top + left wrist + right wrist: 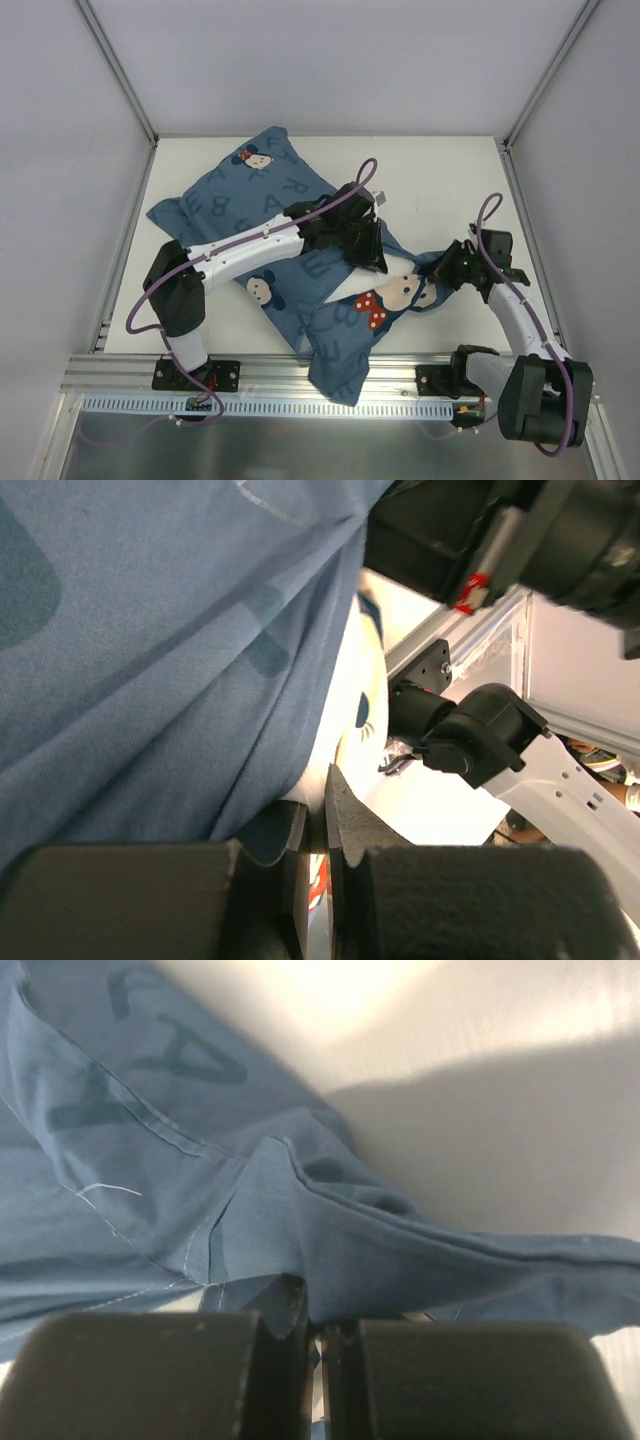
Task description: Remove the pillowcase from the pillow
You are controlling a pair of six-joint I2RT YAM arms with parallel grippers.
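The blue printed pillowcase lies diagonally across the table, plump at the far left and flat where it hangs over the near edge. The pillow is partly hidden inside it; some plain white cushion shows between my grippers. My left gripper holds up the middle of the cover, shut on a fold of blue fabric with only a thin slit between the fingers. My right gripper is at the cover's right corner next to a mouse face with a red bow, shut on the hemmed edge.
The white table is walled by grey panels with metal frame posts at the back corners. An aluminium rail runs along the near edge. The right arm shows close by in the left wrist view.
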